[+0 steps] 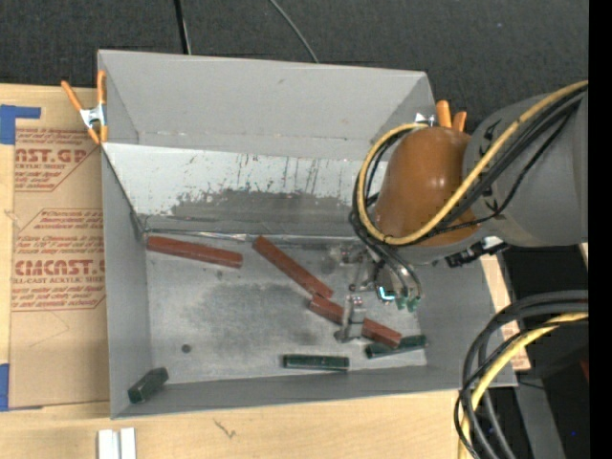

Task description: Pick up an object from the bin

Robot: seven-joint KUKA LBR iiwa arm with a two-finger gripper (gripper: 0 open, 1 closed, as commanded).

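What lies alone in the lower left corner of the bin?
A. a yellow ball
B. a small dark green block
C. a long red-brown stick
B: the small dark green block sits there by itself; the red-brown sticks lie farther up and right.

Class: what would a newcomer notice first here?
The arm's orange wrist cover looms over the grey metal bin at right, its gripper low among short reddish-brown flat sticks at lower right. A long reddish-brown flat stick lies at the floor's upper left; a small dark green block sits in the lower-left corner.
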